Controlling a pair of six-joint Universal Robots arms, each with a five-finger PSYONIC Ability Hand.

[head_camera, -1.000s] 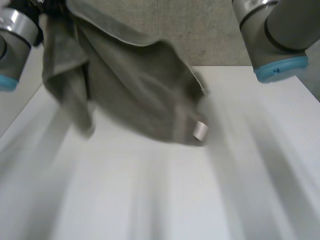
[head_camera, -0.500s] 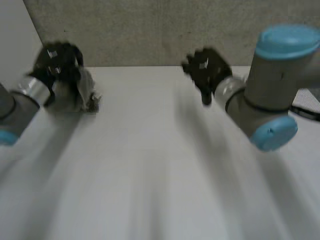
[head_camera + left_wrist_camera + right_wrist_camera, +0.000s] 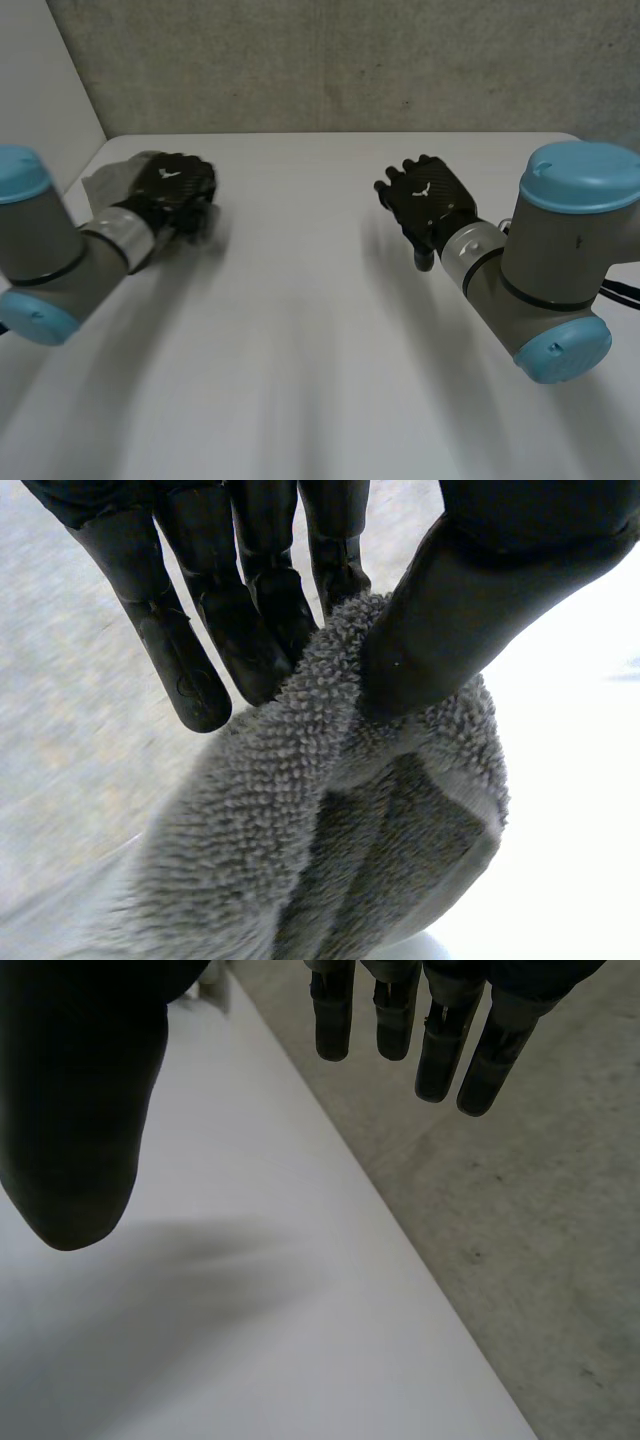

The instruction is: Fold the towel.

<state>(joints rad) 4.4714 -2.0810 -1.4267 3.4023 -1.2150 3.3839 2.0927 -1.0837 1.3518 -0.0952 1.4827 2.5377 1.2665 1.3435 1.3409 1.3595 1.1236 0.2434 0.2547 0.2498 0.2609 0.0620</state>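
In the head view, your left hand (image 3: 175, 190) is hovering low over the far left part of the white table (image 3: 300, 330), with a small bunch of the grey towel (image 3: 106, 182) showing just beside it on its outer side. Your right hand (image 3: 430, 205) is hanging over the far right part, well apart from the left, with its fingers loose and nothing in them.

In the left wrist view, you are pinching a thick wad of looped terry between thumb and fingers. The cloth is hanging down from the grip in bunched folds, so the left hand is gripping the towel, though which edge or corner you are holding is not clear.

In the right wrist view, the fingers are reaching out straight and the thumb is standing apart, with bare table under the palm. That hand is open and idle.

As for progress, the folding looks barely begun. The towel is gathered in one hand, no flat layer is lying on the table and no crease is visible. You are probably facing all the real work: spreading it out, taking a second hold with the right hand, and laying one half over the other.

The table is looking smooth and plain. Behind it a rough grey wall (image 3: 350, 60) is running across the back, and a paler wall is closing the left side.
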